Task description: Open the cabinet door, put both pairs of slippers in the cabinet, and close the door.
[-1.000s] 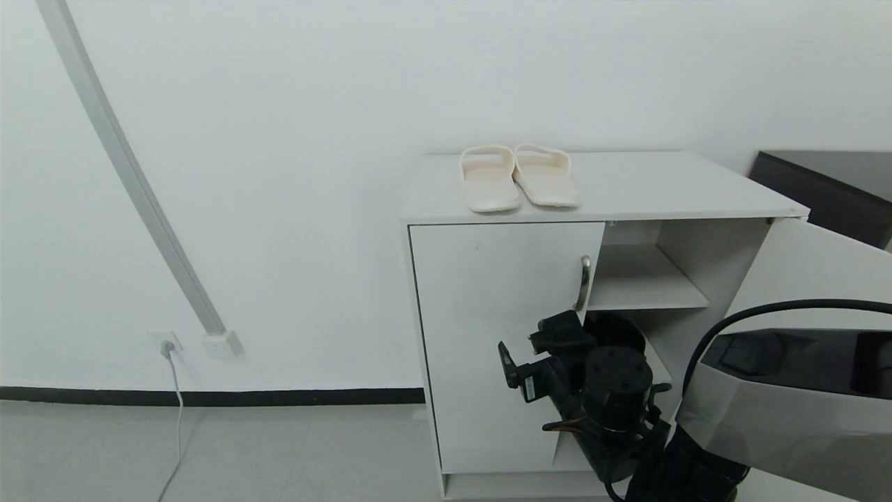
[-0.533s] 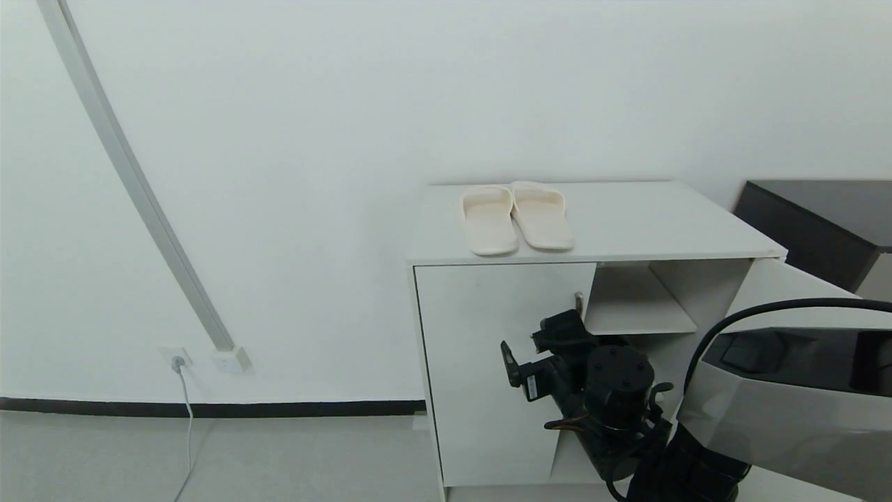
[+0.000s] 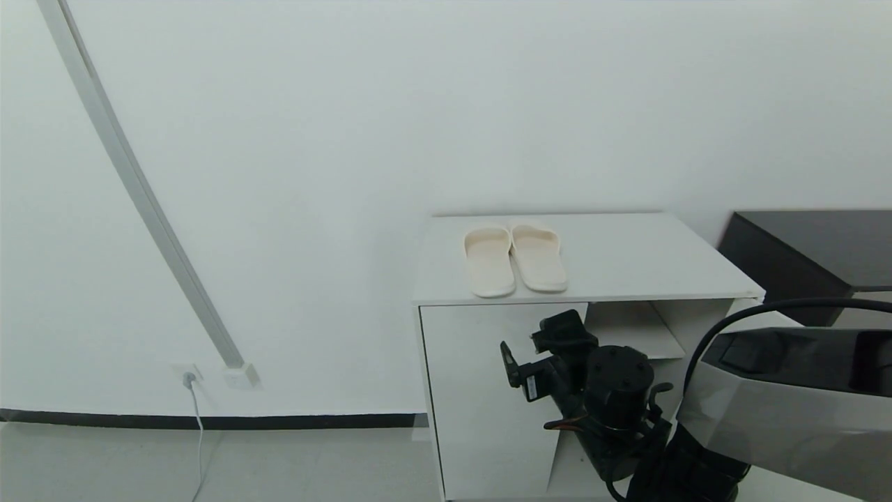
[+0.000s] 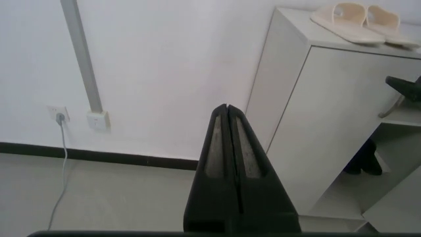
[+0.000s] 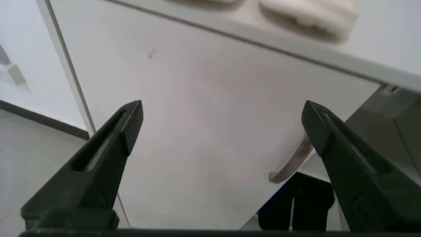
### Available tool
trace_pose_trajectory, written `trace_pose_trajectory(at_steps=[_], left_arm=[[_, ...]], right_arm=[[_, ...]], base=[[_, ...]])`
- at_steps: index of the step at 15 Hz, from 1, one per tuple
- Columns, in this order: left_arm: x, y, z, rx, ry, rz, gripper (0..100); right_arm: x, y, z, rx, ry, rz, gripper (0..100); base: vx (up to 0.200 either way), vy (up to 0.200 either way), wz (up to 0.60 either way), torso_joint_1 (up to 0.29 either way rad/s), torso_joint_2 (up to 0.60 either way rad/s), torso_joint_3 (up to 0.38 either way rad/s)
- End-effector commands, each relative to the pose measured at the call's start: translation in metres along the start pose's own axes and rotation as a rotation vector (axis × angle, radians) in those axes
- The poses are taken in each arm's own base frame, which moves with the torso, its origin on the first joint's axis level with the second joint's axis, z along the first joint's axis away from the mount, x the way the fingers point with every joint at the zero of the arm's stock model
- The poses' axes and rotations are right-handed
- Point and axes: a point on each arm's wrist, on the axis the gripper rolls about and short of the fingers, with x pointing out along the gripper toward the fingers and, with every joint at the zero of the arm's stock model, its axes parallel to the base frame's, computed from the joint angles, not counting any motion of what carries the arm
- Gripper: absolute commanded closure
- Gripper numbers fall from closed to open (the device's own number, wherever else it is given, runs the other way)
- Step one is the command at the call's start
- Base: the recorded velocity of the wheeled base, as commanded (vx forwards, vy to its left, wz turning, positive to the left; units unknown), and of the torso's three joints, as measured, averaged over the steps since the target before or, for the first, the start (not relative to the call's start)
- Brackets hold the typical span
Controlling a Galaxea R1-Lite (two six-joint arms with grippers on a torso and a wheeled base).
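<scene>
Cream slippers [image 3: 514, 259] lie side by side atop the white cabinet [image 3: 627, 258] — your left fingers [image 4: 217, 151] together, right fingers [image 5: 112, 151] apart.

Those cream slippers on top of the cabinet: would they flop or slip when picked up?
The slippers likely feel light and slightly bendy: they look like moulded foam. Lying flat on the cabinet top, they should not roll or tip. Their smooth surface might slip when pinched.

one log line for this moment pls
cabinet: right side open, left door shut | cream slippers: on its top | left gripper: shut, empty | right gripper: open, facing left door
</scene>
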Motion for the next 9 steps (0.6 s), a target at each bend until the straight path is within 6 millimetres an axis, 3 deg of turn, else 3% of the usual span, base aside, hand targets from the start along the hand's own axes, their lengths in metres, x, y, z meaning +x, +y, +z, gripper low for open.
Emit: trace_pose_trajectory(at_steps=[1, 4, 7, 9], left_arm=[[0.0, 0.0, 0.0, 0.0, 0.001, 0.001, 100], [0.0, 0.0, 0.0, 0.0, 0.001, -0.003, 100], [0.0, 0.0, 0.0, 0.0, 0.001, -0.004, 100], [0.0, 0.0, 0.0, 0.0, 0.001, -0.004, 100]], right_arm=[[0.0, 0.0, -0.001, -0.004, 0.004, 0.001, 0], [-0.001, 0.002, 0.0, -0.006, -0.002, 0.006, 0], [0.002, 0.003, 0.009, -0.032, -0.051, 0.021, 0], [0.014, -0.002, 0.031, -0.019, -0.082, -0.004, 0]], base=[[0.0, 0.0, 0.0, 0.266, -0.6, -0.334], [0.0, 0.0, 0.0, 0.224, -0.51, -0.266], [0.0, 0.0, 0.0, 0.019, -0.03, -0.024], [0.0, 0.0, 0.0, 0.0, 0.0, 0.0]])
